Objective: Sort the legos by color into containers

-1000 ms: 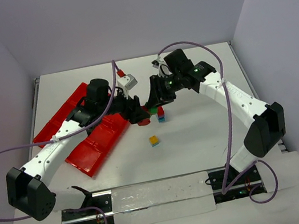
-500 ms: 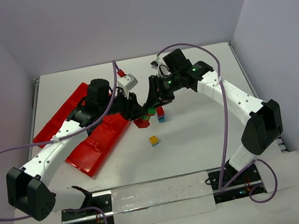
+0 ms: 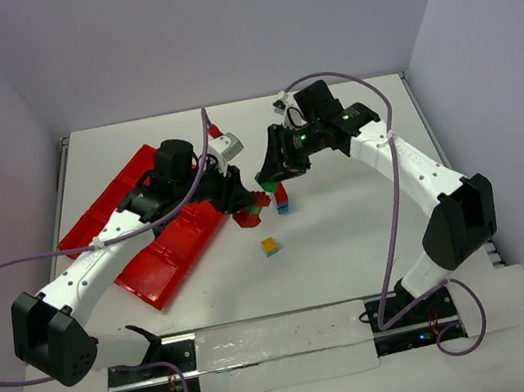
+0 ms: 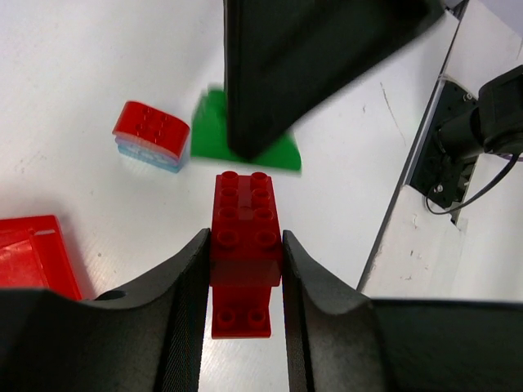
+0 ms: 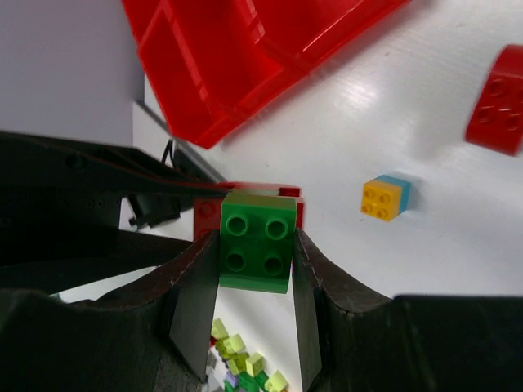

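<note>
Legos (image 3: 270, 246) sit loose near the middle of the table, and two more are up in my fingers. On the left is the red tray (image 3: 167, 263). I cannot tell what is in its boxes. My left gripper (image 4: 245, 238) is shut tight on a red lego (image 4: 245, 208), with one finger on each side. Just past it, my right gripper (image 5: 256, 245) is shut on a green lego (image 5: 255, 216). Close by on the table wait a red-and-blue stack (image 4: 151, 135) and a yellow cube (image 5: 384, 198). My two grippers are very near each other. If one swings out fast, I think they could bump and a lego could pop free. The red one could also slip, since I hold only its smooth sides.
</note>
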